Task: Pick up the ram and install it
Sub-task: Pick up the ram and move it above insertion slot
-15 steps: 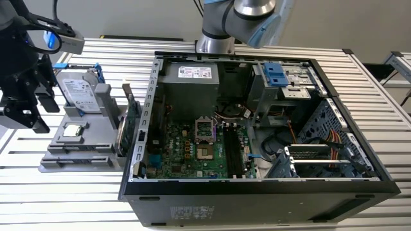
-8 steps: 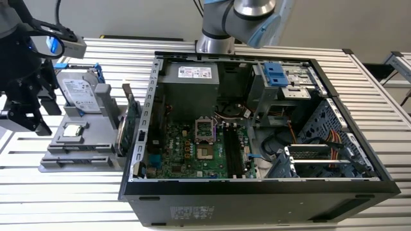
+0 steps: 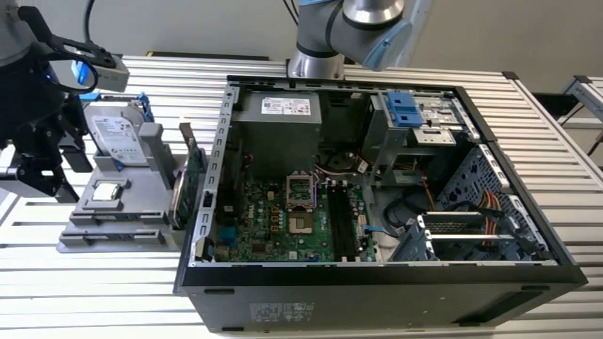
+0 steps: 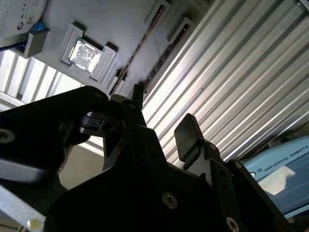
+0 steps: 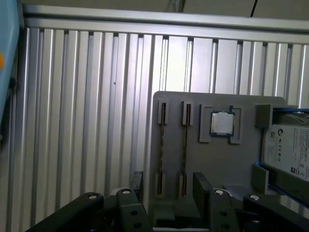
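Two thin dark ram sticks stand on edge in the slots of a grey parts holder (image 5: 227,169); one ram stick (image 5: 185,145) is beside the other (image 5: 161,145), and one shows as a dark line (image 4: 140,43) in the second wrist view. My black gripper (image 5: 169,182) (image 4: 163,116) is open with nothing between its fingers. It hovers apart from the holder, with its fingertips lined up near the sticks' closer ends. In the exterior view the gripper (image 3: 39,180) hangs at the far left, beside the holder (image 3: 123,236).
The holder also carries a processor chip (image 5: 222,123), a grey hard drive (image 3: 118,138) and a green card with a metal bracket (image 3: 191,185). An open computer case (image 3: 377,275) with its motherboard (image 3: 282,219) sits to the exterior view's right, on a ribbed metal table (image 5: 87,121).
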`<action>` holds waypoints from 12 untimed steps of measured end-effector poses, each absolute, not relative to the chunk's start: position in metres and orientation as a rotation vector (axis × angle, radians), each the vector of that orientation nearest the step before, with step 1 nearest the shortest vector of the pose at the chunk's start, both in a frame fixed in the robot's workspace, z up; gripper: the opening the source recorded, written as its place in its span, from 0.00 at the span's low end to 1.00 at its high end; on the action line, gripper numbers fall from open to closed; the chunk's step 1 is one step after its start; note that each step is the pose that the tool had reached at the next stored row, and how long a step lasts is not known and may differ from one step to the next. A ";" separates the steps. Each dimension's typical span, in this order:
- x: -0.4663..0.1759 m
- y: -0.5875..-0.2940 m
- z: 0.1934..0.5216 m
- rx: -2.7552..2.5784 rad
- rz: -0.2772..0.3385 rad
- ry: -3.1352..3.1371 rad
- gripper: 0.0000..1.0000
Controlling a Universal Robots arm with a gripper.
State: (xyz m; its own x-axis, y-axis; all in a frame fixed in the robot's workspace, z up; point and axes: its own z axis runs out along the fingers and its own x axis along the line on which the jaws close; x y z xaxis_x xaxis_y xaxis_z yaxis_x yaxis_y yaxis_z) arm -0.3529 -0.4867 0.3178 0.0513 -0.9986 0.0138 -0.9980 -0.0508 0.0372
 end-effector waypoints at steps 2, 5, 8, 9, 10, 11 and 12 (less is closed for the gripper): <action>-0.353 -0.487 0.316 2.251 -0.024 -2.139 1.00; -0.353 -0.487 0.313 2.251 -0.024 -2.139 1.00; -0.353 -0.487 0.310 2.251 -0.024 -2.139 1.00; -0.353 -0.487 0.309 2.251 -0.024 -2.139 1.00; -0.353 -0.487 0.308 2.251 -0.024 -2.139 1.00; -0.353 -0.487 0.307 2.251 -0.024 -2.139 1.00; -0.353 -0.487 0.307 2.251 -0.024 -2.139 1.00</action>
State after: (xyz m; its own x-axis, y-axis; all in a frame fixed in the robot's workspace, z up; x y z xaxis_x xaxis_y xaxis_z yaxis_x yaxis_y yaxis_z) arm -0.3529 -0.4866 0.3068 0.0512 -0.9986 0.0138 -0.9980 -0.0507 0.0371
